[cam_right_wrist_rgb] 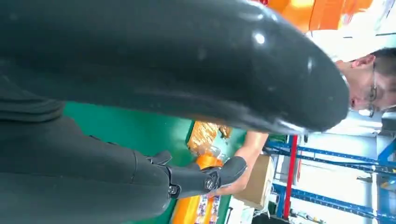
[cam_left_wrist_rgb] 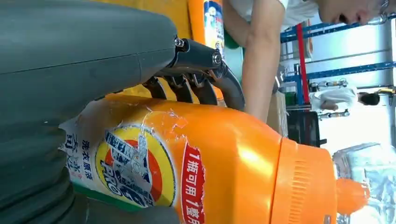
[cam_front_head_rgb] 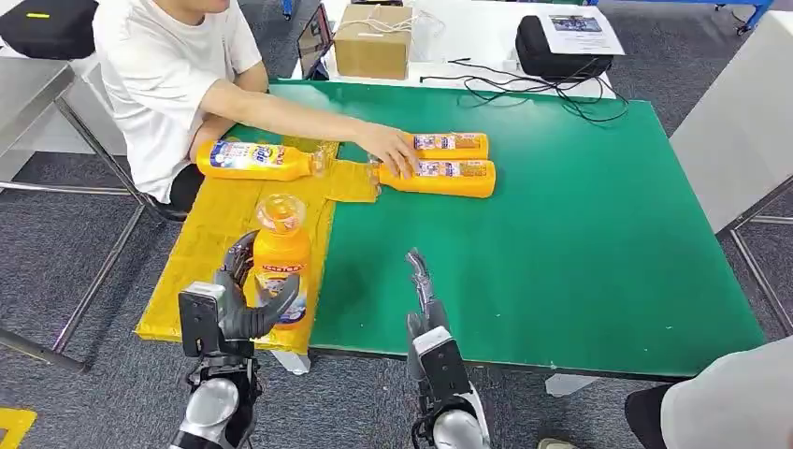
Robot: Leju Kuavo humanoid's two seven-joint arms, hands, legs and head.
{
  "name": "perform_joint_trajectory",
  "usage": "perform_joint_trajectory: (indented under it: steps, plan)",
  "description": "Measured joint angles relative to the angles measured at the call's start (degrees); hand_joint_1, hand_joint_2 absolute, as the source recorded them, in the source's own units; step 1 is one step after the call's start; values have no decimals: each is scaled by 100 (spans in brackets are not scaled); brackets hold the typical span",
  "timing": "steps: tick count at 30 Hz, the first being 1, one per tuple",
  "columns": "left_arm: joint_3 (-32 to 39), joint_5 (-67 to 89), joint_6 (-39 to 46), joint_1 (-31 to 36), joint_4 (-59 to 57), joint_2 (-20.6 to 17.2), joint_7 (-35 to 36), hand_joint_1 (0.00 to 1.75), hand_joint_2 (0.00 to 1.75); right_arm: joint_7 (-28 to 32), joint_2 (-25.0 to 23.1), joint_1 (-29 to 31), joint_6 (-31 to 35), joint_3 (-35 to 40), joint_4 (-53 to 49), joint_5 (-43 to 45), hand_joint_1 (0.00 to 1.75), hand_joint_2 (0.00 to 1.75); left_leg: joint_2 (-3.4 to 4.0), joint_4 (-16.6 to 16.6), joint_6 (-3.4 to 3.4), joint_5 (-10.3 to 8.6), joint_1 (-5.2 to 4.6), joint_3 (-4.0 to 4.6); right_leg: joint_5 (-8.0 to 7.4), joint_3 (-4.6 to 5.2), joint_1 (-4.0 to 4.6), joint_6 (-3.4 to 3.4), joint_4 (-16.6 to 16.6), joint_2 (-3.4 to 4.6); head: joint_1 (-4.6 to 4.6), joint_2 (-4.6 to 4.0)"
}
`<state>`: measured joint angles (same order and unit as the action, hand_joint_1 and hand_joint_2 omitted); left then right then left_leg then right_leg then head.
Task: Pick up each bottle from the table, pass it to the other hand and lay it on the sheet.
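The left hand [cam_front_head_rgb: 245, 301] gripped 1 upright bottle [cam_front_head_rgb: 281, 257] above the sheet [cam_front_head_rgb: 201, 245], not yet laid down. The right hand [cam_front_head_rgb: 419, 281] hovered empty over the table [cam_front_head_rgb: 598, 234], fingers extended. Farther off, 1 laid bottle [cam_front_head_rgb: 254, 160] rested on the sheet; a person's hand [cam_front_head_rgb: 391, 146] touched 2 table bottles [cam_front_head_rgb: 449, 168], probably still awaiting transfer.
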<state>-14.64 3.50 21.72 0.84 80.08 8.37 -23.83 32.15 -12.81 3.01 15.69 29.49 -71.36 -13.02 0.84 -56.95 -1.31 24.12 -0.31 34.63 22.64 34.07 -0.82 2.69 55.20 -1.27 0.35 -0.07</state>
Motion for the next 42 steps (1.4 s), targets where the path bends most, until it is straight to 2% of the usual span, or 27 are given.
perform_joint_trajectory:
  steps: [10, 13, 16, 25, 29, 37, 38, 40, 42]
  plan:
    - [146, 459, 597, 277, -415, 68, -190, 175, 175, -26, -17, 1, -83, -175, 0, 240, 0, 0, 0, 0, 0, 0, 1, 2, 0, 0, 0, 0, 0, 0, 0, 0]
    - [160, 1329, 1203, 446, -620, 63, -186, 175, 175, -24, -28, 2, -186, -212, 0, 293, 0, 0, 0, 0, 0, 0, 0, 2, 0, 1, 0, 0, 0, 0, -2, 0]
    - [214, 2326, 1469, 772, -1100, 44, 104, 175, 175, -22, -63, 22, -321, -225, 0, 310, 0, 0, -1, 0, 0, -1, 0, 1, 0, -1, 0, 0, 0, -1, 0, 0]
    - [201, 3115, 904, 1497, -2184, -15, 516, 175, 175, -24, -136, 73, -501, -234, 2, 413, 0, 0, 1, -1, 2, -5, 0, -1, -3, -2, 0, 0, 2, 0, 0, 0]
    - [41, 3502, 69, 1723, -2507, -147, 829, 175, 175, -26, -146, 77, -647, -238, 2, 465, 0, 0, -2, -1, 3, -4, 1, 3, -2, 1, 1, 0, 2, 1, 0, 0]
    - [-249, 4533, -682, 2554, -3517, -435, 1513, 175, 175, -31, -199, 104, -807, -249, 2, 513, 0, 0, -1, -1, 3, -9, 3, 2, -3, 0, 1, -1, 4, 1, 0, 0]
    - [-280, 4568, -693, 2608, -3596, -453, 1532, 166, 175, -31, -205, 111, -820, -249, 2, 513, 0, 0, -1, -1, 3, -9, 2, 1, -3, 0, 1, -1, 4, 2, -2, 0]
    - [-352, 4744, -695, 2770, -3789, -472, 1650, 166, 175, -33, -208, 124, -839, -249, 9, 522, 0, 0, -1, -1, 3, -9, 2, 2, -4, 0, 1, 0, 4, 1, 0, 0]
    - [-411, 4966, -688, 2964, -3996, -487, 1799, 145, 175, -33, -219, 147, -870, -251, 22, 540, 0, 0, -2, -1, 3, -9, 2, 2, -4, -2, 0, 0, 4, -1, 0, 0]
